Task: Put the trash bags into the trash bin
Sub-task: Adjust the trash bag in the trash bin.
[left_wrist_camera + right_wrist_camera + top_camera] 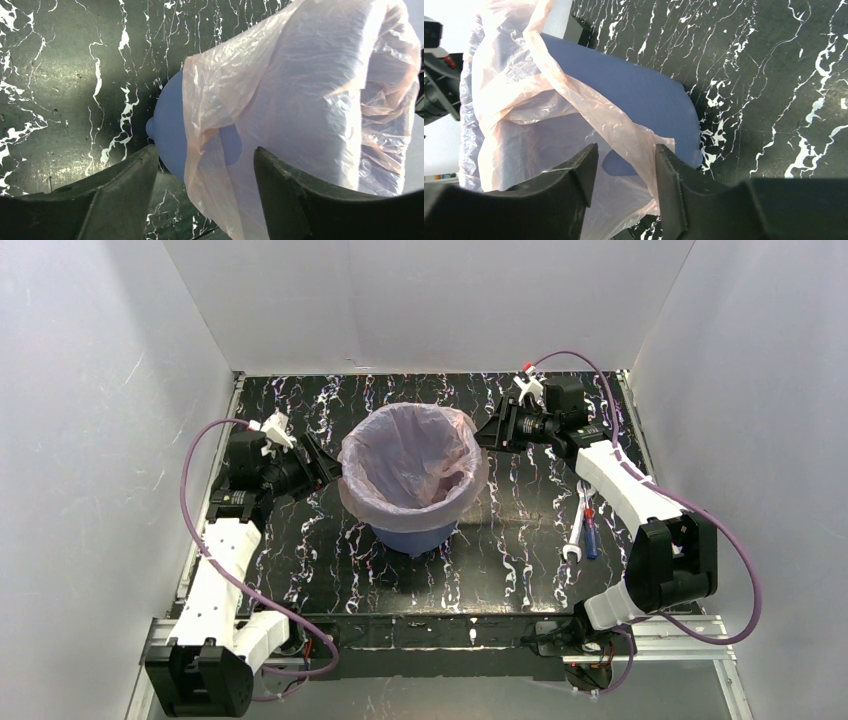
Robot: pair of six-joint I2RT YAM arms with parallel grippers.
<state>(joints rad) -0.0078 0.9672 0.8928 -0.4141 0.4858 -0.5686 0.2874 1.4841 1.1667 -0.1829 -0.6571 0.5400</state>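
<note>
**Pink liner draped over the blue bucket, both grippers at its rim**

From the top camera we see the round blue plastic bucket (415, 538) standing upright near the middle of the black, white-veined marble-pattern table (520, 530). The thin translucent pale-pink plastic bag (415, 455) lines it, with the film spread open inside and folded out over the rim all round. The left gripper (325, 465) sits just beside the rim on the left and the right gripper (487, 430) just beside it on the right. A silver wrench (576, 530) and a small blue-handled tool (591, 536) lie together on the table, well apart from the bucket and under the right arm.

In the left wrist view, the left gripper's fingers (125, 185) stand wide apart. A hanging edge of the bag and part of the bucket wall show in the gap, and neither pad presses on the film.

In the right wrist view, the right gripper's fingers (574, 185) stand closer together but plainly parted. A loose fold of the bag falls between them, with the bucket wall behind it, and we see nothing clamped.
</note>
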